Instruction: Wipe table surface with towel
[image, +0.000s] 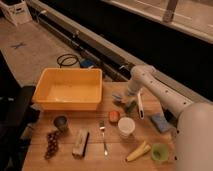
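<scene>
The table surface is a light wooden plank top. My white arm reaches in from the right and bends down to the gripper, which sits low over the table just right of the yellow tub. The small grey-blue towel lies bunched at the gripper's tip on its left side, touching it. The gripper is shut, with the towel caught at its tip.
A large yellow tub stands at the back left. Around the gripper lie a blue sponge, a white cup, an orange item, a banana, a green cup, a fork, a dark cup, grapes and a brown block.
</scene>
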